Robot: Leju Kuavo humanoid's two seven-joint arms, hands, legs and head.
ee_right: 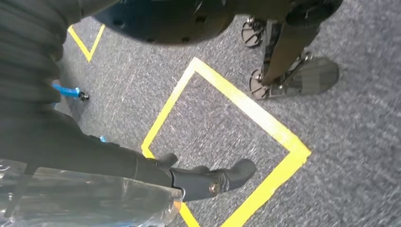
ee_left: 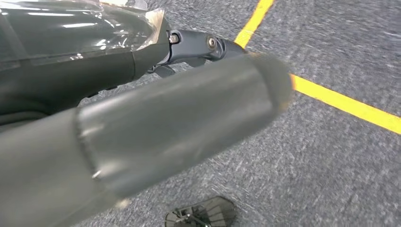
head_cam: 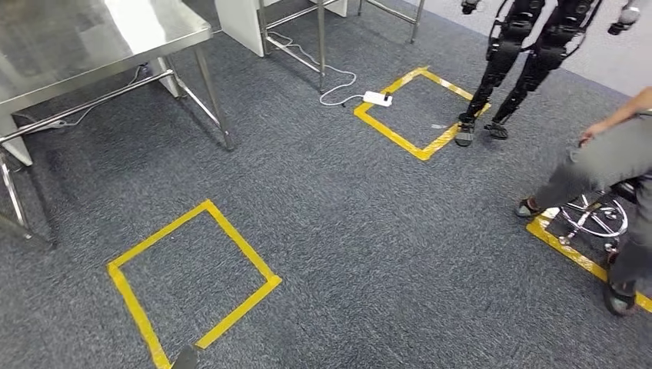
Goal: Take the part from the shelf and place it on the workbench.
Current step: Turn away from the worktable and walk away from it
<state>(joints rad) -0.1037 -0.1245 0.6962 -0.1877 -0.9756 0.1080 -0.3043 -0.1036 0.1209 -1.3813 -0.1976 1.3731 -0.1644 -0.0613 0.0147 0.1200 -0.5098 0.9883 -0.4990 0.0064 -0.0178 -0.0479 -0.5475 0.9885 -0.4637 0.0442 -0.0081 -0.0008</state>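
Note:
No part shows in any view. A steel table (head_cam: 92,38) stands at the far left of the head view, over grey carpet. In the left wrist view my left hand (ee_left: 179,123) hangs above the carpet, its thick grey thumb stretched out and a dark finger (ee_left: 203,47) straight, with nothing in it. My right hand (ee_right: 142,179) in the right wrist view also hangs over the floor; a dark finger (ee_right: 222,177) points out straight and holds nothing. Clear film covers part of each hand.
A yellow tape square (head_cam: 192,284) lies on the carpet just ahead, a second one (head_cam: 415,108) farther off beside a white power strip (head_cam: 377,98) and its cable. Another robot's dark legs (head_cam: 507,61) stand there. A person (head_cam: 607,161) sits on a stool (head_cam: 596,215) at the right.

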